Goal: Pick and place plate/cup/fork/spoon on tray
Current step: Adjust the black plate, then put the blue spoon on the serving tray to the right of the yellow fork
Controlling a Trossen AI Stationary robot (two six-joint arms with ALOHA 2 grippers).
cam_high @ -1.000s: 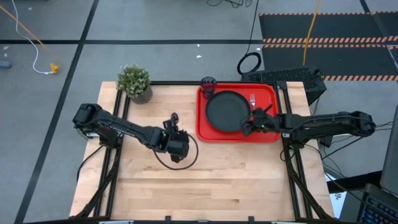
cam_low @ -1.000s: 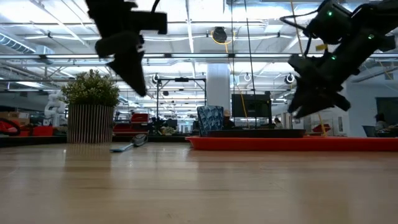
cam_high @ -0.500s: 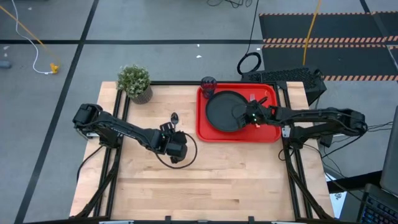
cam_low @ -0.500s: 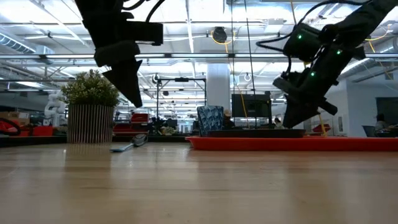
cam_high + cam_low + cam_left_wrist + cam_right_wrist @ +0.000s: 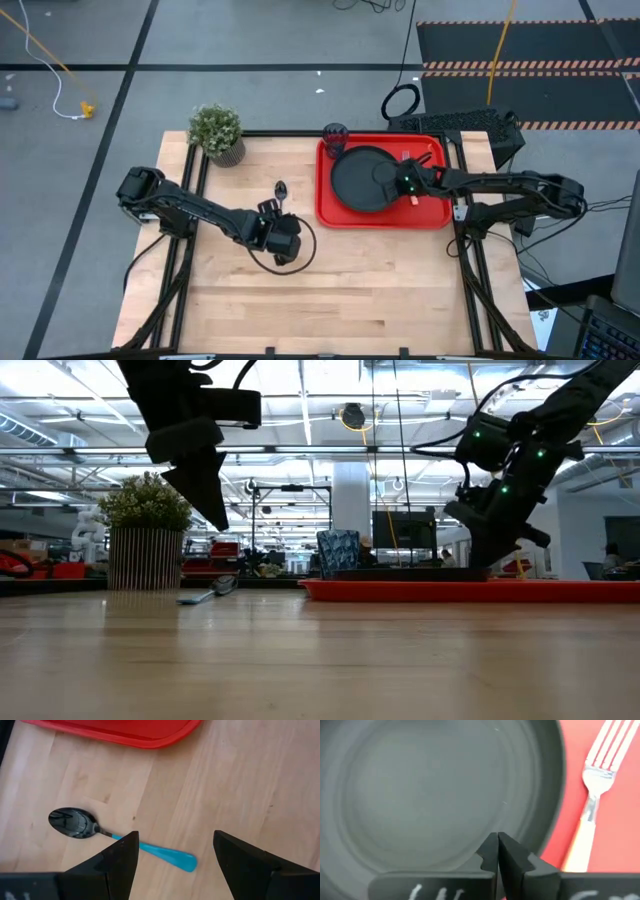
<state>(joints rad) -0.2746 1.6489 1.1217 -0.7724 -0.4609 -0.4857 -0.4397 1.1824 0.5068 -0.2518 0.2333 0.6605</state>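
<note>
Item outstanding: dark-bowled spoon with thin light-blue handle (image 5: 120,838), flat on the wooden worktop (image 5: 350,280) beside the bright red rectangular plastic tray (image 5: 432,215). Your left claw (image 5: 172,855) hovers wide above it (straddle the handle squarely). Right claw (image 5: 497,851) empty, pinched together over the matte black round plate (image 5: 435,790).

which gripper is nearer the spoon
Left. The left gripper hovers open right above the spoon on the table; the right gripper is shut over the plate.

My right gripper (image 5: 392,184) hangs over the plate (image 5: 360,178) on the tray (image 5: 435,216) at the table's far right; my left gripper (image 5: 272,212) is beside the spoon (image 5: 279,190).
</note>
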